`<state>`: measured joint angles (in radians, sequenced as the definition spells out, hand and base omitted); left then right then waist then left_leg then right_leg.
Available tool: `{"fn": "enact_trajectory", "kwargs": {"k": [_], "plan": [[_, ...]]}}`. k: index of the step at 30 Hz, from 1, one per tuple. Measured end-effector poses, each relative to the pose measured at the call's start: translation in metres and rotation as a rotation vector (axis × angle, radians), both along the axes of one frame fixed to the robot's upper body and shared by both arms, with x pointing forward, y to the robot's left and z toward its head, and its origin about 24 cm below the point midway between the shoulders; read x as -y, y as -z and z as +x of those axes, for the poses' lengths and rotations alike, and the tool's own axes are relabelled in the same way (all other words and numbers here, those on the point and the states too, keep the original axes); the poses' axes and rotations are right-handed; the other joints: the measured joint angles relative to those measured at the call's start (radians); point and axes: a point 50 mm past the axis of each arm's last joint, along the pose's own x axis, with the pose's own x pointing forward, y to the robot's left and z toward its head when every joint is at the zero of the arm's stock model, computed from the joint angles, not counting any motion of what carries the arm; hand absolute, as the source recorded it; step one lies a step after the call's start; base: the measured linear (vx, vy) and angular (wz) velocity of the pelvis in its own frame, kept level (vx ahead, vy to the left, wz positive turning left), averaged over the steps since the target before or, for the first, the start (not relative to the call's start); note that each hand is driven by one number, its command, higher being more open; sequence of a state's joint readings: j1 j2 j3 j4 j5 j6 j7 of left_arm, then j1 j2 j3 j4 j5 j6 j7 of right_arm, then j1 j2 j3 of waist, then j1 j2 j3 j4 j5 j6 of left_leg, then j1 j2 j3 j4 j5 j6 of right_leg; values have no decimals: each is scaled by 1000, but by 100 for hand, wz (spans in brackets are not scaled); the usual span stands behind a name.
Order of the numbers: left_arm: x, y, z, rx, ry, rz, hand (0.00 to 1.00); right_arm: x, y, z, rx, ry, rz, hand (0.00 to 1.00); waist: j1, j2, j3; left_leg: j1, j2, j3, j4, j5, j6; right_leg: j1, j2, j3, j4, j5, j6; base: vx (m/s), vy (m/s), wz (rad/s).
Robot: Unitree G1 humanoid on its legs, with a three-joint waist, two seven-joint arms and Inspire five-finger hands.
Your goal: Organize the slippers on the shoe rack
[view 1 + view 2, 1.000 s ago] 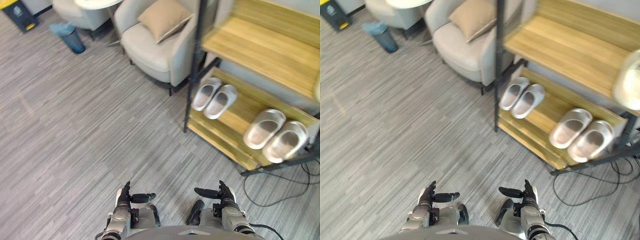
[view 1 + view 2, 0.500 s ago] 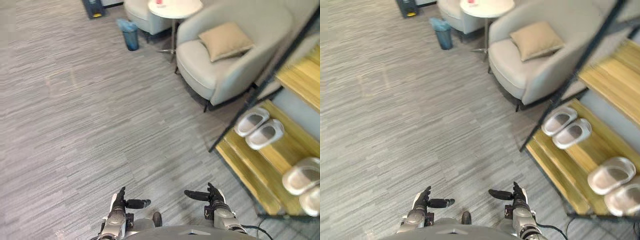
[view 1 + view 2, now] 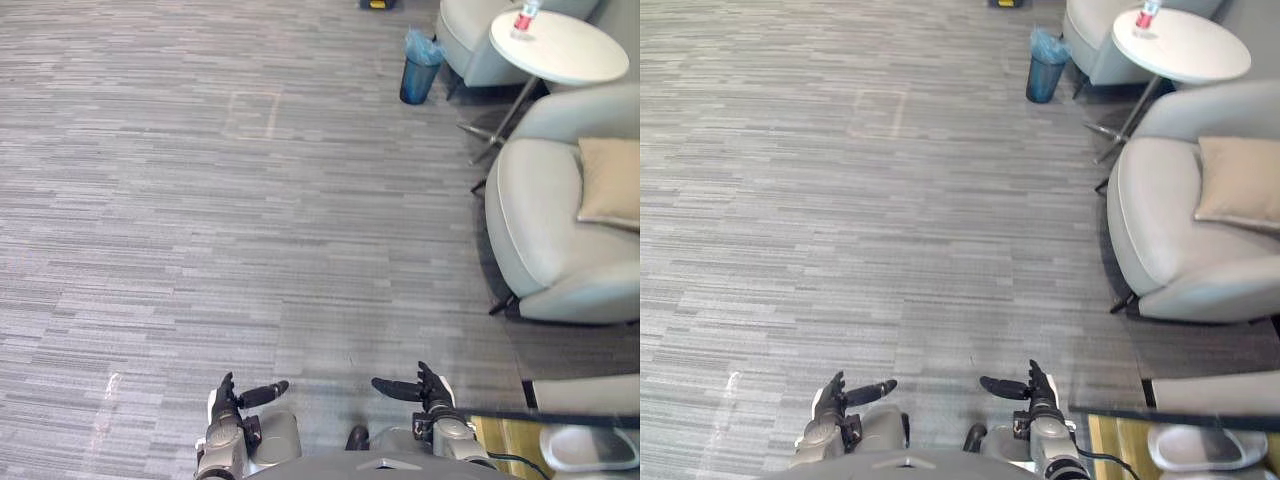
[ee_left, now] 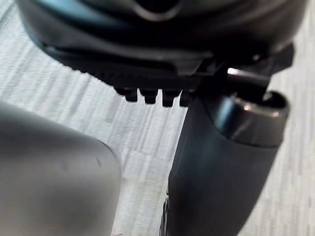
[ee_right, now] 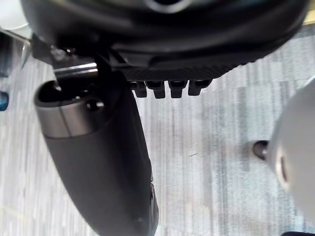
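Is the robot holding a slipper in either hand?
No, the left hand and right hand are both open and empty, and a grey slipper lies on the shoe rack.

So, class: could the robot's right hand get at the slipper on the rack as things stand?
Probably not yet. The right hand is open and empty, well apart from the slipper, which lies off to its right on the shoe rack. Distance, not clutter, seems the obstacle; a turn looks needed.
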<state>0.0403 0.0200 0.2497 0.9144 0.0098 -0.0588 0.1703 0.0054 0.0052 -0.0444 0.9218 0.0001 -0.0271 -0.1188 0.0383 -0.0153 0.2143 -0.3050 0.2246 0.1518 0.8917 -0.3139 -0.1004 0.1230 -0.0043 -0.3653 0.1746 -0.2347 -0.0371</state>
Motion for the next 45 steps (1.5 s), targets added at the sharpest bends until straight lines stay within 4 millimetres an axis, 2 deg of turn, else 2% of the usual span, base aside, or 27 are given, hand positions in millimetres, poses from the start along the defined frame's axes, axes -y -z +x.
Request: {"fn": "enact_trajectory", "kwargs": {"k": [2, 3, 4, 5, 6, 8, 11, 13, 15, 18, 19, 20, 24, 25, 27, 29, 32, 33, 34, 35, 36, 38, 39, 40, 42, 43, 45], "plan": [[0, -3, 9, 19, 8, 3, 100, 0, -2, 4, 12, 0, 0, 100, 7, -7, 7, -47, -13, 36, -123, 8, 12, 43, -10, -22, -43, -4, 22, 418, -13, 28], [-1, -5, 14, 29, 17, 10, 100, 0, -2, 6, 14, -1, -2, 100, 7, -12, 13, -87, -34, 61, -238, 34, 47, 70, -16, -44, -62, -11, 48, 442, 78, 50], [-2, -6, 16, 31, 28, 19, 100, 2, -2, 5, 9, -3, -7, 100, 7, -9, 11, -109, -67, 70, -393, 147, 94, 90, -15, -64, -63, -22, 80, 473, 101, 50], [-2, -6, 17, 33, 32, 18, 100, 2, -1, 4, 2, -3, -9, 100, 10, -4, 8, -117, -76, 61, -411, 232, 106, 101, -15, -66, -63, -26, 88, 496, 106, 53], [-9, -9, 21, 41, 46, 47, 100, -3, 1, 2, -18, -12, -1, 100, 17, -53, 9, -109, -114, 59, -405, 208, 117, 108, -47, -72, -63, -28, 107, 572, 122, 53], [-15, -11, 23, 43, 59, 66, 100, -8, 2, 5, -21, -38, 4, 100, 13, -76, 10, -106, -137, 48, -399, 167, 135, 103, -69, -61, -20, 13, 166, 633, 145, 51], [-18, -3, 8, -29, 62, 72, 100, -17, 5, -1, -52, -54, 22, 100, 6, -53, 24, 79, -145, -1, -446, 76, 143, -20, -143, -6, 512, 168, 116, 608, 154, 48], [-21, 0, 0, -70, 80, 91, 100, -18, 5, -1, -47, -74, 20, 100, -2, -52, 26, 194, -152, -29, -529, 65, 142, -138, -138, 55, 726, 59, 86, 523, 2, 51], [-21, 2, -6, -90, 83, 95, 100, -18, 4, 1, -35, -80, 16, 100, -11, -41, 31, 283, -146, -48, -601, 65, 142, -215, -112, 68, 734, 5, 55, 500, -71, 47], [-16, 5, -9, -106, 82, 82, 100, -15, -8, 18, 66, -116, -13, 100, -45, -18, 46, 394, -117, -105, -686, 47, 114, -396, -60, 89, 506, -38, 44, 519, -164, 63], [-15, 7, -11, -117, 83, 77, 100, -14, -11, 23, 84, -118, -16, 100, -51, -22, 46, 419, -110, -120, -702, 35, 101, -438, -52, 125, 340, 6, 80, 642, -238, 80], [-15, 7, -12, -122, 86, 75, 100, -11, -10, 22, 77, -118, -26, 100, -55, -33, 50, 458, -112, -146, -711, 7, 64, -417, -51, 142, 220, 161, 36, 546, -206, 73], [5, 9, -10, -103, 82, 20, 100, -3, -8, 21, 53, -85, -38, 100, -42, 5, 45, 456, -80, -171, -610, 21, 52, -398, -45, 115, 334, 1, 5, 519, -235, 30], [5, 9, -9, -101, 89, 25, 100, -4, -8, 20, 43, -84, -38, 100, -50, 12, 47, 408, -69, -175, -484, 22, 29, -362, -42, 98, 324, -22, 2, 392, -181, 44], [6, 6, -4, -66, 47, 12, 100, -4, -6, 13, 25, -84, -40, 100, -39, 28, 43, 240, -8, -174, -51, 46, -100, -233, -1, 64, 245, -36, -4, 489, -192, 44], [1, 0, 2, -23, 16, 23, 100, -9, -3, 8, 13, -86, -32, 100, -20, 19, 44, 138, 58, -67, 120, 30, -65, -108, 20, 53, 162, -41, -12, 511, -135, 33], [0, -6, 11, 23, 17, 34, 100, -10, -3, 7, 12, -75, -33, 100, 10, 5, 35, 7, 74, 62, -21, 2, 4, 16, 21, 41, 37, -38, -8, 423, -28, 15], [0, -8, 16, 43, 19, 36, 100, -10, -5, 11, 22, -76, -34, 100, 17, 1, 37, -35, 41, 79, -197, 21, 26, 52, 12, 38, -2, -38, 3, 545, 103, -6], [-1, -9, 17, 54, 11, 35, 100, -13, -5, 13, 23, -79, -30, 100, 30, -13, 40, -52, -18, 72, -376, 183, 60, 91, -11, 42, -29, -40, 30, 514, 141, -11], [-2, -9, 17, 56, 7, 37, 100, -14, -5, 12, 18, -80, -27, 100, 39, -28, 40, -39, -32, 75, -384, 185, 67, 99, -27, 45, -35, -39, 32, 538, 119, 6], [-6, -11, 18, 56, 19, 55, 100, -21, -3, 9, 10, -84, -12, 100, 38, -61, 28, -8, -74, 81, -439, 193, 76, 107, -48, 47, -54, -7, 72, 581, 113, 26], [-15, -14, 19, 100, -38, 42, 100, -29, 0, 5, -20, -108, -1, 100, 66, -47, 32, -114, -51, 63, -183, 119, 101, 151, -22, 130, -39, 115, 96, 544, 196, 36], [-15, -15, 19, 99, -28, 51, 100, -29, 2, 3, -34, -106, 1, 100, 63, -60, 22, -116, -100, 56, -228, 102, 101, 151, -45, 132, -13, 110, 104, 601, 369, 41], [-7, -11, 13, 79, 8, 51, 100, -21, 6, -6, -57, -110, -25, 100, 58, -40, -6, -75, -143, 51, -379, 163, 185, 121, -46, 141, 136, 98, 120, 571, 340, 35], [-17, -9, 7, 46, 8, 61, 100, -26, 7, -7, -61, -125, -12, 100, 57, -73, 4, -4, -185, 68, -368, 83, 188, 18, -127, 160, 475, 130, 152, 520, 236, 15], [-22, -7, 3, 15, 27, 83, 100, -25, 6, -5, -55, -126, -14, 100, 33, -82, 6, 61, -207, 69, -384, 46, 191, -90, -174, 171, 718, 129, 144, 499, 110, 6], [-24, -1, -8, -42, 30, 95, 100, -23, 6, -5, -54, -127, -20, 100, 17, -60, 21, 181, -207, 72, -442, 25, 191, -178, -184, 158, 830, 71, 104, 483, 78, -7]]}}
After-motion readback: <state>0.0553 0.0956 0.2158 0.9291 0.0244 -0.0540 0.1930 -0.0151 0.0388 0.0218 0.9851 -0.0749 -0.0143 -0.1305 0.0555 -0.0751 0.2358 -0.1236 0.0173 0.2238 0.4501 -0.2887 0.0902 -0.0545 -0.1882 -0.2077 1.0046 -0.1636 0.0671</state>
